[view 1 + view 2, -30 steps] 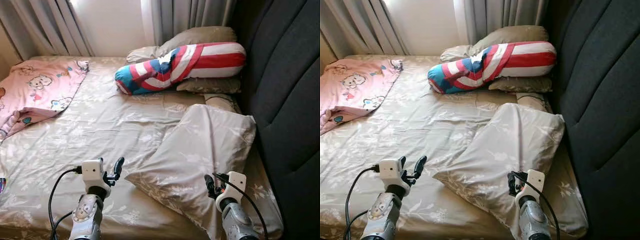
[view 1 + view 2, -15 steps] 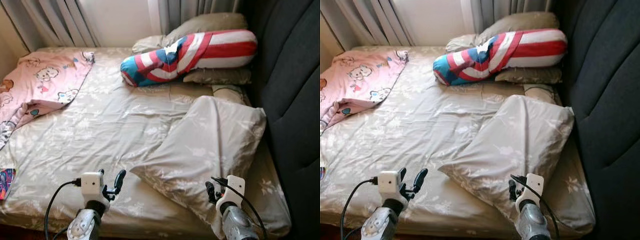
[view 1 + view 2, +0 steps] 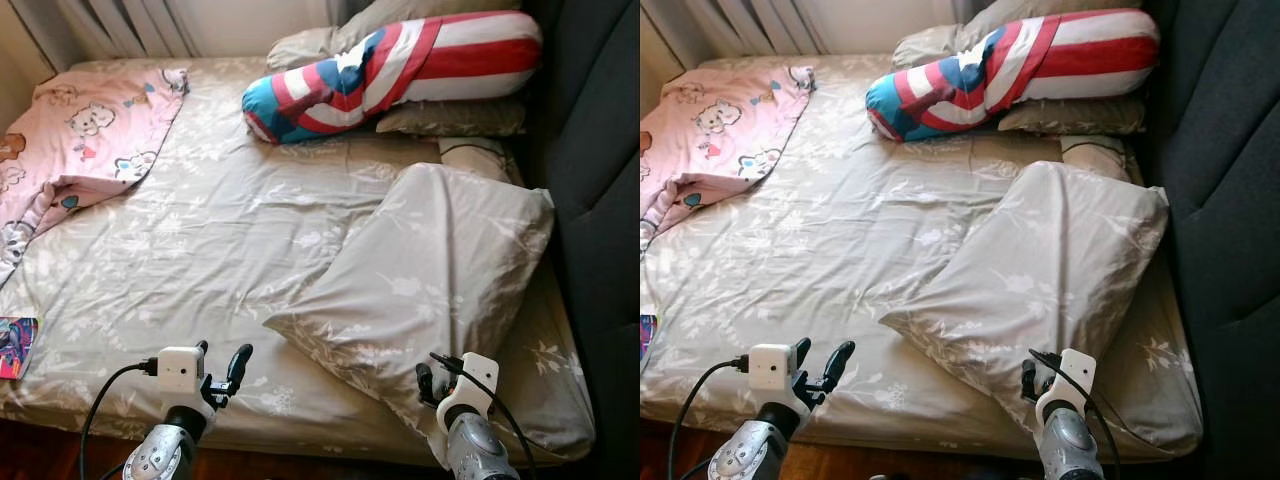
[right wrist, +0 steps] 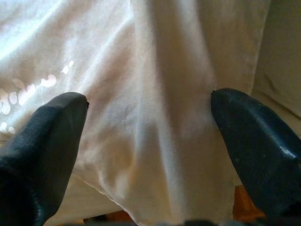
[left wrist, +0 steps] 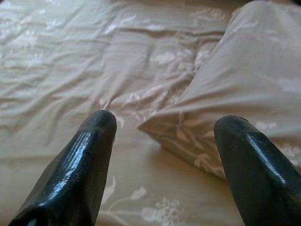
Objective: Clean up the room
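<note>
Head view: the beige pillow (image 3: 430, 270) is seen askew at centre-right of the bed (image 3: 200, 250); left gripper (image 3: 222, 368) at lower left, right gripper (image 3: 428, 384) at lower right. Left wrist: fingers spread wide, pillow corner ahead. Right wrist: fingers wide over pillow fabric. Judged soft, light; best gripped at a corner w/ 2 grippers.

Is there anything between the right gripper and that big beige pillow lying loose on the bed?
Nothing visible. The right gripper hangs open at the pillow's near corner, and its wrist view looks straight onto the pillow's fabric between the fingers. The left gripper, also open, faces bare sheet beside the pillow's pointed corner.
</note>
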Tool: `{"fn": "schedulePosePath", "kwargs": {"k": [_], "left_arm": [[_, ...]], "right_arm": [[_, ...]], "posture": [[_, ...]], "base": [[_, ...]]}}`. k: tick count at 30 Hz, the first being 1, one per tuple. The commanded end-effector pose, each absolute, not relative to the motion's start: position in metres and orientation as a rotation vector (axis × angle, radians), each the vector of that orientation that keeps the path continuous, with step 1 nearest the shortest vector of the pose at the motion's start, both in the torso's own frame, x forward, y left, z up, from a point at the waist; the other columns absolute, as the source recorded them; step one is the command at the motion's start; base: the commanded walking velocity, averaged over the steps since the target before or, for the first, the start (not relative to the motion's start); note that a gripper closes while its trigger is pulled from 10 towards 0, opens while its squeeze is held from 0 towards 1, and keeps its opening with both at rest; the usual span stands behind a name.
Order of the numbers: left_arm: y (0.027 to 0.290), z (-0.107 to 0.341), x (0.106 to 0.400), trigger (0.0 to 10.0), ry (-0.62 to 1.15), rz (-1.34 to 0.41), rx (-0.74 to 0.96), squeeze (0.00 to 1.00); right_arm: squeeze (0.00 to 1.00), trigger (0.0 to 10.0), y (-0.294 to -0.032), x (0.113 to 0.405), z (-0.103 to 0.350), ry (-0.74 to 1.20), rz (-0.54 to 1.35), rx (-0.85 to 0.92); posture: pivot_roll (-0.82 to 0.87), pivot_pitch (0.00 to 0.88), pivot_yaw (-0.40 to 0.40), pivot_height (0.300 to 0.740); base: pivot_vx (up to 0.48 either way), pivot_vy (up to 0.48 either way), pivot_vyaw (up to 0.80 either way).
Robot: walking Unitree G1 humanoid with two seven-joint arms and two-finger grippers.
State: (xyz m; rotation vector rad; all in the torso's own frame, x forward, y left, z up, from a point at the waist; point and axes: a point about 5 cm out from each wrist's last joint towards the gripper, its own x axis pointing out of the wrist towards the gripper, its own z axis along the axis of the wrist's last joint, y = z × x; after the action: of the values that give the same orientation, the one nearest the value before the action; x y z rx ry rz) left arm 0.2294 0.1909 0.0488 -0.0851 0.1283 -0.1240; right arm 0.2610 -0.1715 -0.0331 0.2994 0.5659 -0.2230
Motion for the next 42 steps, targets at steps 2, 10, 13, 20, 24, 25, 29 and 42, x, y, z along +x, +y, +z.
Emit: {"fn": "schedulePosePath", "kwargs": {"k": [2, 10, 13, 20, 24, 25, 29, 42], "left_arm": [[0.193, 0.047, 0.221, 10.0, 0.162, -0.132, -0.083, 0.00], [0.186, 0.052, 0.216, 10.0, 0.171, -0.160, -0.087, 0.00], [0.184, 0.054, 0.215, 10.0, 0.170, -0.166, -0.090, 0.00], [0.181, 0.060, 0.216, 10.0, 0.163, -0.177, -0.093, 0.00], [0.180, 0.068, 0.210, 10.0, 0.149, -0.177, -0.094, 0.00], [0.179, 0.070, 0.209, 10.0, 0.145, -0.178, -0.095, 0.00], [0.179, 0.074, 0.207, 10.0, 0.141, -0.181, -0.092, 0.00], [0.178, 0.084, 0.204, 10.0, 0.134, -0.176, -0.091, 0.00]], "right_arm": [[0.00, 10.0, -0.172, 0.253, -0.040, 0.611, -0.262, 0.307], [0.00, 10.0, -0.174, 0.249, -0.043, 0.640, -0.294, 0.311], [0.00, 10.0, -0.175, 0.249, -0.044, 0.645, -0.307, 0.323], [0.00, 10.0, -0.169, 0.254, -0.040, 0.601, -0.285, 0.406], [0.00, 10.0, -0.168, 0.261, -0.032, 0.529, -0.289, 0.436], [0.00, 10.0, -0.166, 0.265, -0.030, 0.513, -0.283, 0.450], [0.00, 10.0, -0.162, 0.271, -0.024, 0.479, -0.257, 0.474], [0.00, 0.0, -0.153, 0.272, -0.024, 0.507, -0.223, 0.463]], "posture": [[0.12, 0.270, 0.092, 0.740], [0.13, 0.296, 0.102, 0.740], [0.13, 0.299, 0.105, 0.740], [0.15, 0.316, 0.113, 0.740], [0.16, 0.331, 0.119, 0.740], [0.17, 0.337, 0.122, 0.740], [0.17, 0.344, 0.127, 0.740], [0.19, 0.364, 0.131, 0.740]], "base": [[0.000, 0.000, 0.00], [0.000, 0.000, 0.00], [0.000, 0.000, 0.00], [0.000, 0.000, 0.00], [0.000, 0.000, 0.00], [0.000, 0.000, 0.00], [0.000, 0.000, 0.00], [0.000, 0.000, 0.00]]}}
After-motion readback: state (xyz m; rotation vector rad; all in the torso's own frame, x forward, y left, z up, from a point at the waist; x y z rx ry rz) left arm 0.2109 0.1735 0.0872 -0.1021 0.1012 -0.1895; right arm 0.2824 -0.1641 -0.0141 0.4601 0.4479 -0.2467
